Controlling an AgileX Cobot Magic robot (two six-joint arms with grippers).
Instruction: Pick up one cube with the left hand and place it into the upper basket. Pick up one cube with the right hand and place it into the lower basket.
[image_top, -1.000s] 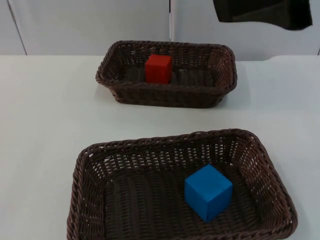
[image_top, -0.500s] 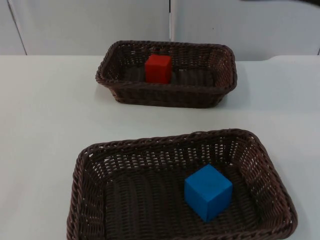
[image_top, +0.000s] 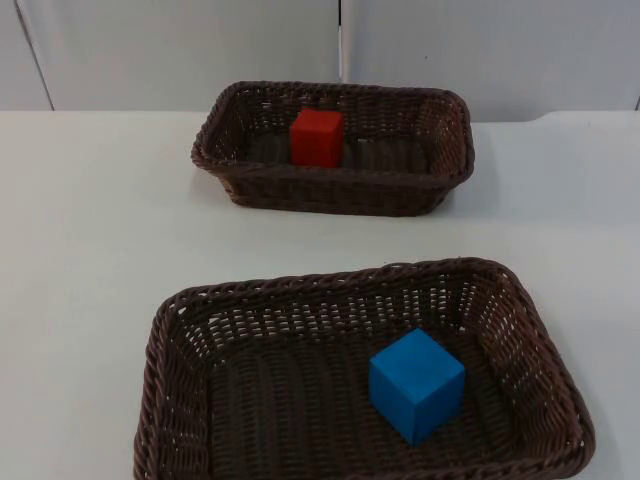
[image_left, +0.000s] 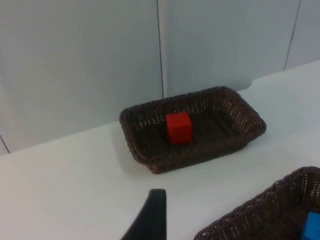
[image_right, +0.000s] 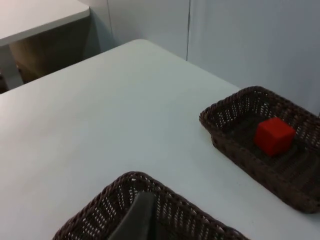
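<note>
The white table (image_top: 90, 220) lay bare around 2 baskets. The upper basket (image_top: 440, 110) held the red cube (image_top: 316, 137), the lower basket (image_top: 175, 400) the blue cube (image_top: 415, 384). Both sat ahead of the left gripper (image_left: 152, 220) and right gripper (image_right: 137, 217), whose jaw states could not be told.

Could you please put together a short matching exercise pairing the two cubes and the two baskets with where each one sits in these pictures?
Things:
1. red cube
2. blue cube
3. upper basket
4. lower basket

Places:
A. nearest the camera in the top view
B. close to the grey partition wall
C. inside the lower basket
D. inside the upper basket

Pairs: 1-D, 2-C, 3-B, 4-A
</note>
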